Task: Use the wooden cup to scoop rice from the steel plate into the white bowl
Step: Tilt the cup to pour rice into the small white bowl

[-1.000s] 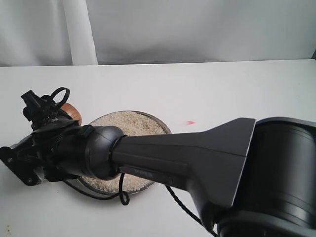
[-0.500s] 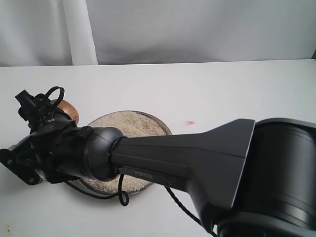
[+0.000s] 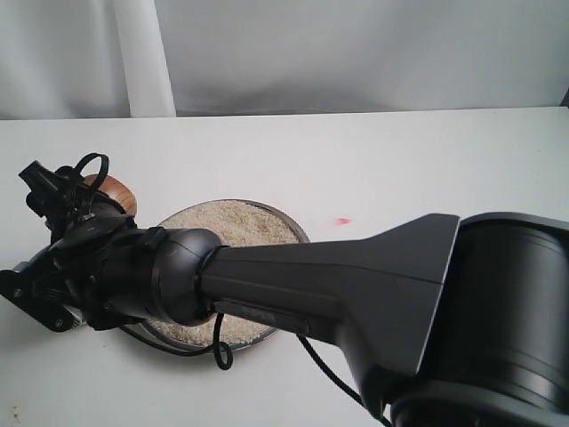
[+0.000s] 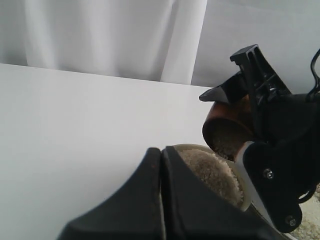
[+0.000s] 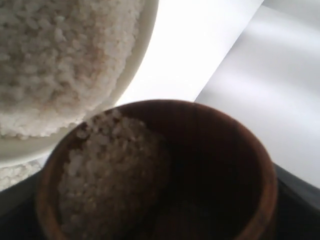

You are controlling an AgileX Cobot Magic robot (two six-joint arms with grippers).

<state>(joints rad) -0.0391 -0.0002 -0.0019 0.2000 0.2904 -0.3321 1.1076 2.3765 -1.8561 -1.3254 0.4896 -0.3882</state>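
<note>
My right gripper (image 3: 89,194) clamps the glossy round wooden cup (image 5: 215,150), grainy rice (image 5: 110,170) inside, beside the smooth white bowl (image 5: 137,60).

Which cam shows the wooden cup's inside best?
Right wrist view: the wooden cup fills the frame, mouth toward the camera, with rice heaped against one side. Left wrist view shows it tilted from the side, its inside mostly in shadow. Exterior view shows only a brown sliver behind the arm.

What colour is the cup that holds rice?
Reddish-brown wood, darker inside; the cup shows best in the right wrist view.
</note>
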